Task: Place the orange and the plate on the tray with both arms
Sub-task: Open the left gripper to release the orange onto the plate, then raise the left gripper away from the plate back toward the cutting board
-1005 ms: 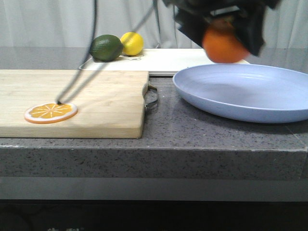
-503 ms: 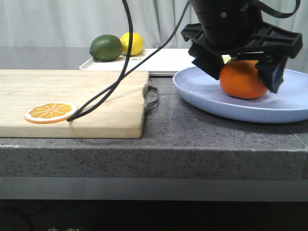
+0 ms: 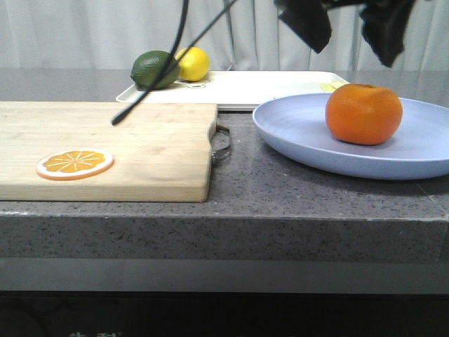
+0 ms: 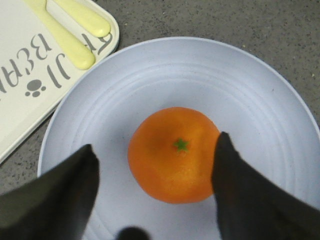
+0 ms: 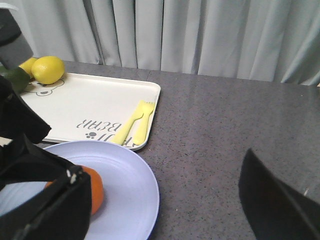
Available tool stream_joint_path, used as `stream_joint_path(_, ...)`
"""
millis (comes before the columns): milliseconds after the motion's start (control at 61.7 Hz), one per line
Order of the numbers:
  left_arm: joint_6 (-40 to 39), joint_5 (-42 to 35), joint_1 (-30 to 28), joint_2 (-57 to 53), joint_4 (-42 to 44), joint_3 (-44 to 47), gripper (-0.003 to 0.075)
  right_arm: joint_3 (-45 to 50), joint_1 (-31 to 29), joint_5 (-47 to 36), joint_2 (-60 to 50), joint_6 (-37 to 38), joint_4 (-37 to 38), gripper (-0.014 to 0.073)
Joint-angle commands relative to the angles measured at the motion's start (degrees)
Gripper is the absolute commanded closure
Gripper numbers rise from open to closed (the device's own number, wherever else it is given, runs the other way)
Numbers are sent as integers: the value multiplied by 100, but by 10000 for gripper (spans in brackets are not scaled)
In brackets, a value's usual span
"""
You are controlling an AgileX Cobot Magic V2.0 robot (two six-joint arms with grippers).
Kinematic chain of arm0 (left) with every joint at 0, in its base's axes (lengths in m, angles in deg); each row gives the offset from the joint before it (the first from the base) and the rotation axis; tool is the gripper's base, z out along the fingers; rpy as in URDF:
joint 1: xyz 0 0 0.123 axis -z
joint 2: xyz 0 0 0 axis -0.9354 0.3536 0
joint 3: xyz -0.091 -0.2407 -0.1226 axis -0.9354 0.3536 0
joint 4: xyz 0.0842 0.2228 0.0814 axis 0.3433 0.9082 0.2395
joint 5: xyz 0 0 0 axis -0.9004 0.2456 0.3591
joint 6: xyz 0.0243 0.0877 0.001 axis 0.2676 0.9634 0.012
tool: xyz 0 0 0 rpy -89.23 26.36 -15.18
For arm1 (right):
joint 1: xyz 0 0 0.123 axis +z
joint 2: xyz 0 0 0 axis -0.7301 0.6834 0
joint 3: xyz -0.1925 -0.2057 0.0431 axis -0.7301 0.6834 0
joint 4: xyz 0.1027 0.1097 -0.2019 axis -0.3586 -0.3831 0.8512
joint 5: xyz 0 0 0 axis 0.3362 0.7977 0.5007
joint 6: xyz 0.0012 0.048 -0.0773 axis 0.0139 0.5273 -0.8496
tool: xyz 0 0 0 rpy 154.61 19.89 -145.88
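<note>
The orange (image 3: 363, 114) rests on the lavender-blue plate (image 3: 295, 130), right of centre on the dark counter. My left gripper (image 3: 347, 28) hangs open just above it, touching nothing. In the left wrist view the orange (image 4: 172, 155) lies between and below the spread fingers (image 4: 65, 195), in the middle of the plate (image 4: 240, 90). The cream tray (image 3: 252, 88) lies behind the plate, its corner close to the plate's rim (image 4: 30, 100). My right gripper (image 5: 165, 200) is open and empty over the counter beside the plate (image 5: 130, 190); the orange (image 5: 95, 192) is partly hidden there.
A wooden cutting board (image 3: 140, 133) with an orange slice (image 3: 74, 163) lies at the left. A green fruit (image 3: 154, 69) and a lemon (image 3: 193, 63) sit on the tray's far left; a yellow fork and spoon (image 5: 137, 122) lie near its right end. A black cable (image 3: 151, 88) hangs over the board.
My left gripper carried the orange down onto the plate, let go of it and rose. The orange now sits free on the plate.
</note>
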Motion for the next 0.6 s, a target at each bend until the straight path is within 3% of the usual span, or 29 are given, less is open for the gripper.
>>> stream_joint_path(0, 0, 102, 45, -363, 31, -221, 503, -194, -17, -431, 49, 6, 18, 2)
stream_joint_path(146, 0, 531, 45, -363, 31, -221, 738, -194, -17, -426, 49, 6, 18, 2)
stream_joint_path(373, 0, 1756, 45, -363, 20, -232, 738, -194, -17, -426, 49, 6, 18, 2)
stream_joint_path(584, -203, 1801, 45, -524, -462, -232, 738, -194, -17, -426, 49, 6, 18, 2)
